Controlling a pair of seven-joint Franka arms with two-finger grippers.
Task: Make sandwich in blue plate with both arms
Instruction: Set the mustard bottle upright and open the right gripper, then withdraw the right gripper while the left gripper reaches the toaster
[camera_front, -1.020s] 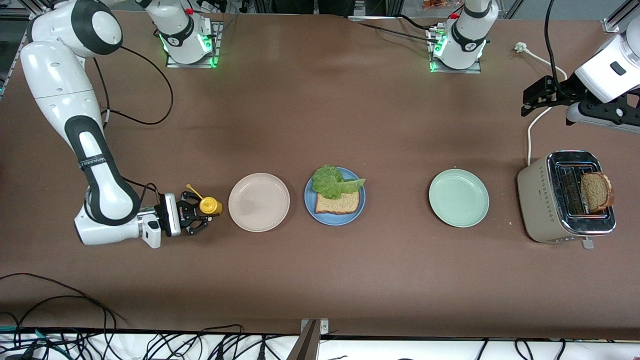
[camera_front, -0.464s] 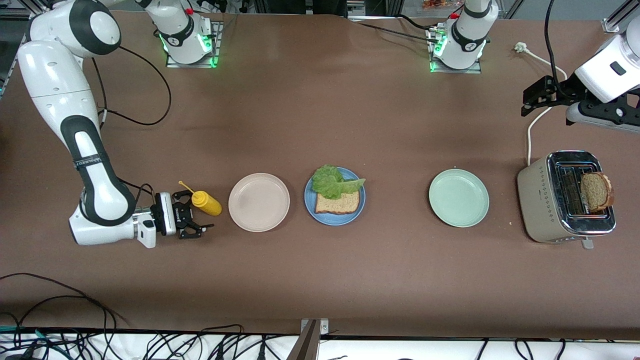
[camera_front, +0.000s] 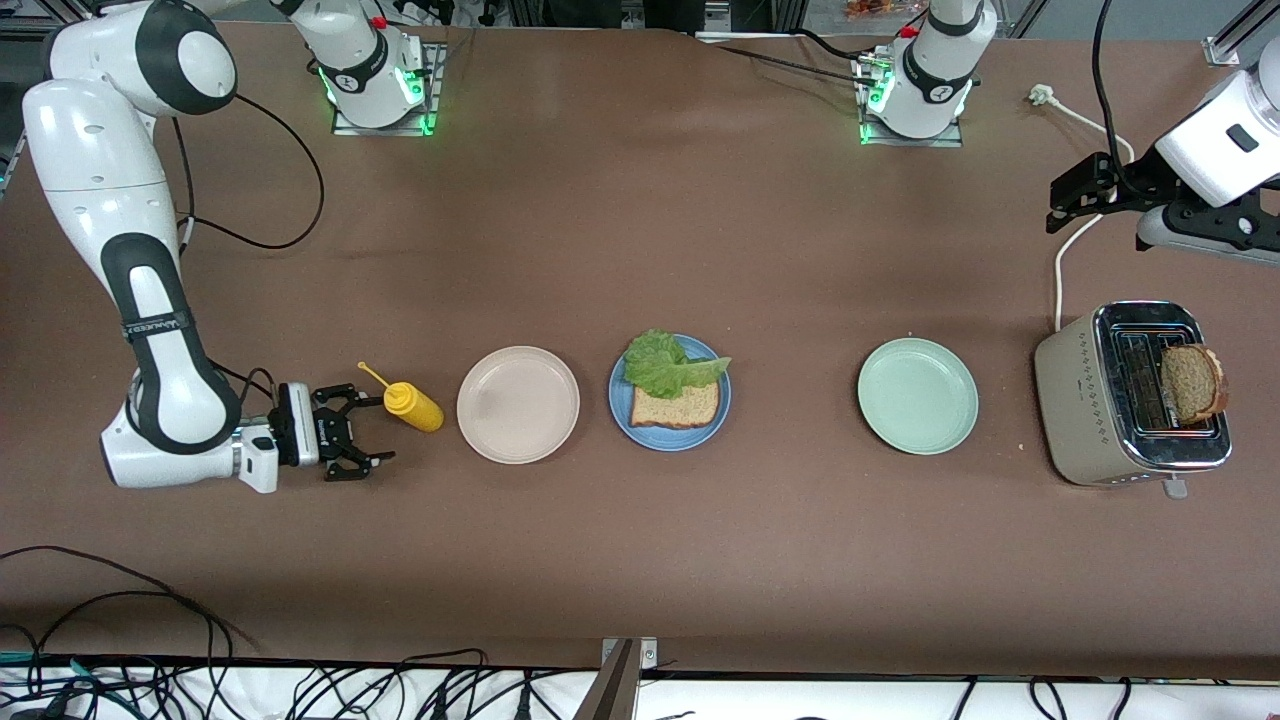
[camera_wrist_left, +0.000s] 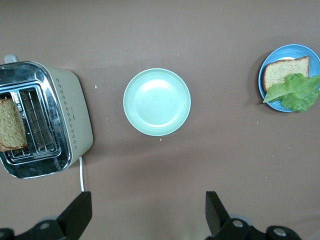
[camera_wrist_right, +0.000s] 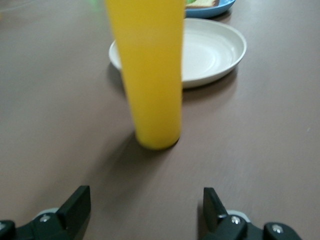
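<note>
My right gripper (camera_front: 362, 432) sits low over the table toward my right arm's end, well apart from the blue plate (camera_front: 622, 412). Its fingers (camera_wrist_right: 75, 206) are spread wide and hold nothing. The yellow bottle (camera_front: 412, 406) stands upright on the table just in front of them, clear of both fingers, between my right gripper and the beige plate (camera_front: 518, 404). That beige plate lies beside the blue plate, toward my right arm's end.

On the blue plate lies one slice of bread (camera_front: 677, 406) with a lettuce leaf (camera_front: 665, 365) draped over its edge farther from the front camera. No second slice is on it.

The mint plate (camera_front: 917, 395) lies beside the blue plate toward my left arm's end, bare. Past it, still farther from the blue plate, stands the toaster (camera_front: 1075, 395), with a second slice (camera_front: 1192, 382) sticking out of one slot.

My left gripper (camera_front: 1075, 190) hangs in the air near the toaster, toward my left arm's end from the blue plate. Its fingers (camera_wrist_left: 77, 217) are also wide apart and hold nothing; this arm waits.
</note>
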